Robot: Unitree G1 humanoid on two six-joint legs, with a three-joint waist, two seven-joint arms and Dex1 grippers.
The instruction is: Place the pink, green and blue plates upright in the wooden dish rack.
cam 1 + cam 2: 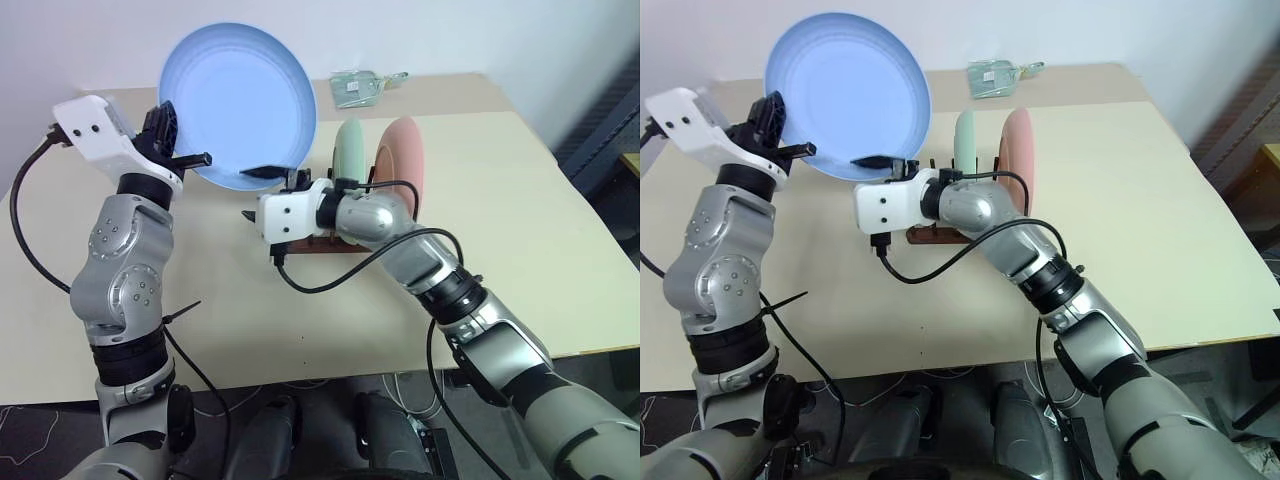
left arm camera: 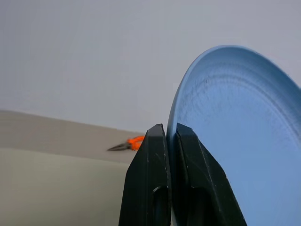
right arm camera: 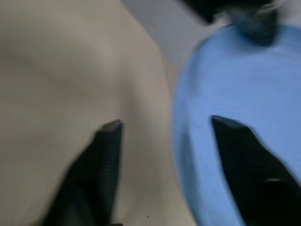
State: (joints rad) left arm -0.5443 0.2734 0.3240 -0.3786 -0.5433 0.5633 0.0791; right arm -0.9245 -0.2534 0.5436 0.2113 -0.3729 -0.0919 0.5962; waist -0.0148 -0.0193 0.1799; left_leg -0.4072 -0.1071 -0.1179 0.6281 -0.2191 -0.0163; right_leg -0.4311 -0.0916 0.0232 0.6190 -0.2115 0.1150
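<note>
From the head camera, the left gripper (image 1: 200, 159) at upper left pinches the rim of the blue plate (image 1: 240, 100), holding it up above the table (image 1: 520, 250). At centre, the right gripper (image 1: 255, 195) reaches toward its lower edge. The green plate (image 1: 348, 148) and pink plate (image 1: 402, 155) stand upright in the rack (image 1: 310, 243). In the left wrist view, both fingers (image 2: 148, 183) clamp the plate's rim. In the right wrist view, the fingers (image 3: 106, 155) are spread, one across the plate's face.

Plates and rack on the table

Two plates (image 1: 349, 150) stand side by side in the rack (image 1: 315, 240) mid-table (image 1: 500, 250); the third plate (image 1: 240, 100) is up to their left, above the tabletop.
</note>
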